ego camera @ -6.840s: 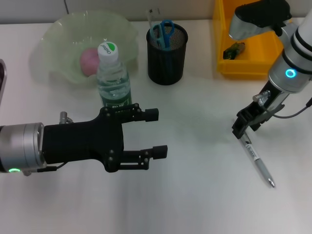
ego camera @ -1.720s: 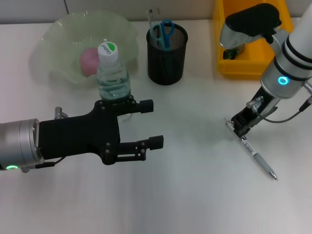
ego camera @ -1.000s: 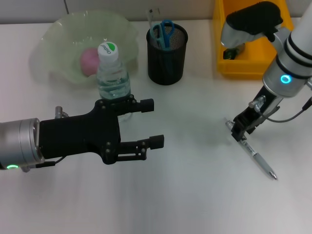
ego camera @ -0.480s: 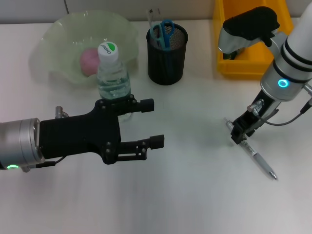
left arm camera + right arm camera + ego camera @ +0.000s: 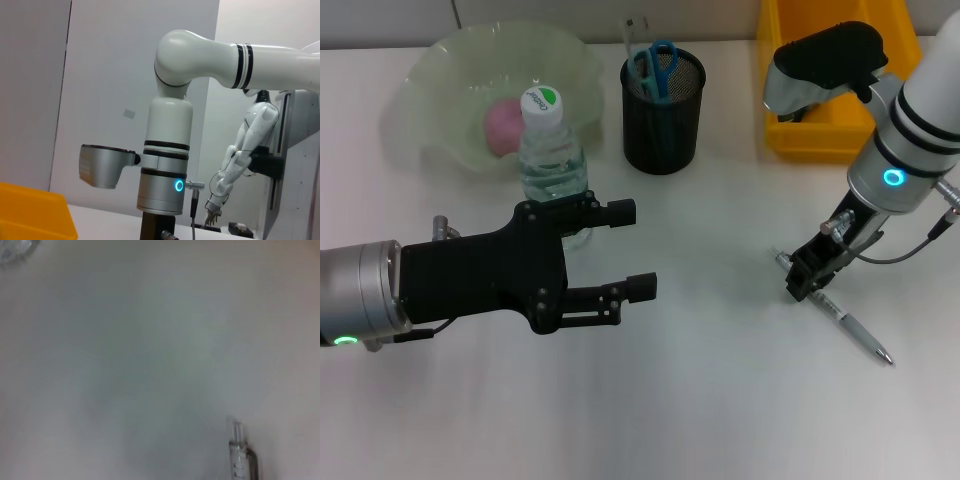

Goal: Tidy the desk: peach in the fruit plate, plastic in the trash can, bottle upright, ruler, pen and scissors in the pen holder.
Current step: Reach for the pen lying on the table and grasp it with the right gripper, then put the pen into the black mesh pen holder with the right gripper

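Pen (image 5: pixel 848 327), slim silver barrel, right claw (image 5: pixel 803 279) at its clip end

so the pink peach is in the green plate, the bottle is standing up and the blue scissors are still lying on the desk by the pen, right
Not quite: the blue-handled scissors already stand in the black mesh pen holder, as the head view shows. The pink peach is in the pale green fruit plate, the clear plastic bottle is upright, and only the silver pen lies on the desk, at the right gripper.

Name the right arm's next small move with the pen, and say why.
Probably close on it. The right gripper sits at the clip end of the pen, whose tip end lies on the desk, and the pen holder stands across the desk with scissors already inside.
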`<act>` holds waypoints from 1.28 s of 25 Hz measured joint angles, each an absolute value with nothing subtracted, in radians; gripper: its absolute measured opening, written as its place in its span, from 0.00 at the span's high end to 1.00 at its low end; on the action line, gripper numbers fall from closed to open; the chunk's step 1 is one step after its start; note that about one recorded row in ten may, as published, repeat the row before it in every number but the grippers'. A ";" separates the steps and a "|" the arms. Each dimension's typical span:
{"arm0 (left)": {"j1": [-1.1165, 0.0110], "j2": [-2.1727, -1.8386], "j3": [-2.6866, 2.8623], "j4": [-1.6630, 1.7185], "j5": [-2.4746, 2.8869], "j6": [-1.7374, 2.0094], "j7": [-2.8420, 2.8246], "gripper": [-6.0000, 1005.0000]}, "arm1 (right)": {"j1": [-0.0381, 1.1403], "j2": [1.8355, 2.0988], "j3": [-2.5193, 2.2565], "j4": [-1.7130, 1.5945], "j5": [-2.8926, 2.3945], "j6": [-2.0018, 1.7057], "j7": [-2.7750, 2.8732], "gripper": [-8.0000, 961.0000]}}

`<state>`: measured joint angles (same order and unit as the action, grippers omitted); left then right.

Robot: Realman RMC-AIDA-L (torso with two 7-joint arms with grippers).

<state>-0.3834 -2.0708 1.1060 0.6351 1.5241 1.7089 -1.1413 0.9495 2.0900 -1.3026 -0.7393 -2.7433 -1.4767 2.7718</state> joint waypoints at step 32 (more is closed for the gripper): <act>-0.378 -2.071 1.105 0.634 1.510 1.709 -1.141 0.22 | 0.900 2.089 -1.356 -0.845 -2.704 -1.468 2.777 0.82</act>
